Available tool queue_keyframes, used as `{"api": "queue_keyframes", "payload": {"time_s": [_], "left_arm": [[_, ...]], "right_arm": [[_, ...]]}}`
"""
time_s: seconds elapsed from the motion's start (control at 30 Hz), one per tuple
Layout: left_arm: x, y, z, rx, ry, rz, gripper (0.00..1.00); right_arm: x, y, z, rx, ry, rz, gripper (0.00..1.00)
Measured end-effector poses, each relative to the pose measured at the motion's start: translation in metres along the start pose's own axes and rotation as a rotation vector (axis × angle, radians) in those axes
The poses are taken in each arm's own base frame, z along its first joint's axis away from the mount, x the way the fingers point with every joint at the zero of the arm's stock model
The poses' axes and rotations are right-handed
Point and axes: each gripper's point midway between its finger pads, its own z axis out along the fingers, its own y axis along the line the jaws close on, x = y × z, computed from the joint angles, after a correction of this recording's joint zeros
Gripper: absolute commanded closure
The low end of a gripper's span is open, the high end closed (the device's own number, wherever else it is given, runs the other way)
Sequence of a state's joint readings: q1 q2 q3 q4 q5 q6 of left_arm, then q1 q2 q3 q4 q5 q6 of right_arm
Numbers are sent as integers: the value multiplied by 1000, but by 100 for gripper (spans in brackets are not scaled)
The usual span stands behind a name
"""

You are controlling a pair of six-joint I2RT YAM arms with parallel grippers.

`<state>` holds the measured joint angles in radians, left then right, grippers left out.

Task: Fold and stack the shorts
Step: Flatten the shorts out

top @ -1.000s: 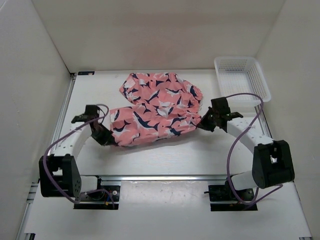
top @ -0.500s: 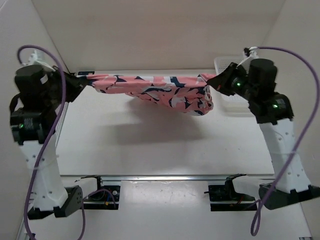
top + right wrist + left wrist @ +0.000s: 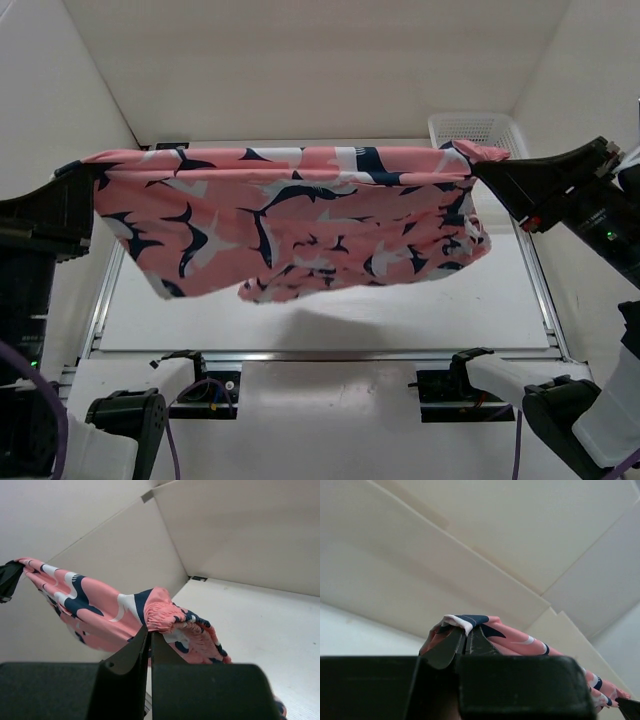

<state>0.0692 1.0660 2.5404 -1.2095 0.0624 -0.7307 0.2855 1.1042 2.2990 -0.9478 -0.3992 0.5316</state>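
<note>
Hanging in the air well above the table (image 3: 420,305), your shorts (image 3: 290,215) stretch from the left side across to the right. Their top edge is pulled nearly straight and the rest of the cloth droops toward the near edge. Your left gripper (image 3: 90,175) has its fingers pinched together on the left end of that top edge, and your right gripper (image 3: 480,166) is clamped the same way on the bunched, gathered right end, as both wrist views show. You see the white basket (image 3: 478,128) at the far right corner of the table, just behind the right end of the cloth.
</note>
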Motion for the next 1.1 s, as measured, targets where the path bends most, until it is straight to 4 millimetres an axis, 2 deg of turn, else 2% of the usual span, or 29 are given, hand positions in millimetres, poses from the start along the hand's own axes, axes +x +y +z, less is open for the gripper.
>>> {"api": "queue_keyframes", "payload": {"time_s": [0.1, 0.2, 0.27, 0.37, 0.47, 0.57, 0.63, 0.7, 0.77, 0.83, 0.9, 0.97, 1.03, 1.1], "left_arm": [[-8, -8, -6, 31, -29, 7, 90], [-1, -1, 7, 16, -1, 13, 90], [14, 12, 29, -25, 57, 12, 90], [51, 44, 81, -114, 187, 7, 90], [115, 101, 147, -248, 367, 4, 90], [196, 176, 197, -416, 568, 2, 90], [253, 228, 216, -529, 705, 0, 90], [301, 272, 225, -623, 816, -1, 90], [335, 305, 229, -693, 890, 3, 90], [361, 332, 233, -750, 943, 9, 90], [375, 349, 243, -775, 956, 20, 90], [380, 358, 255, -777, 949, 32, 90], [376, 361, 273, -763, 916, 44, 90], [366, 361, 288, -742, 874, 52, 90]], "right_arm": [[1, 4, -5, -8, -2, 13, 100], [12, -13, 6, 39, 31, 47, 100], [29, -36, 20, 103, 76, 88, 100], [68, -87, 51, 219, 168, 153, 100], [119, -149, 87, 348, 274, 208, 100], [186, -220, 124, 485, 409, 263, 100], [236, -268, 143, 580, 512, 296, 100], [285, -311, 158, 663, 607, 324, 100], [325, -344, 171, 717, 679, 350, 100], [357, -370, 183, 751, 736, 373, 100], [379, -391, 197, 762, 766, 390, 100], [390, -406, 213, 760, 774, 397, 100], [390, -415, 232, 740, 759, 396, 100], [380, -417, 252, 703, 727, 392, 100]]}}
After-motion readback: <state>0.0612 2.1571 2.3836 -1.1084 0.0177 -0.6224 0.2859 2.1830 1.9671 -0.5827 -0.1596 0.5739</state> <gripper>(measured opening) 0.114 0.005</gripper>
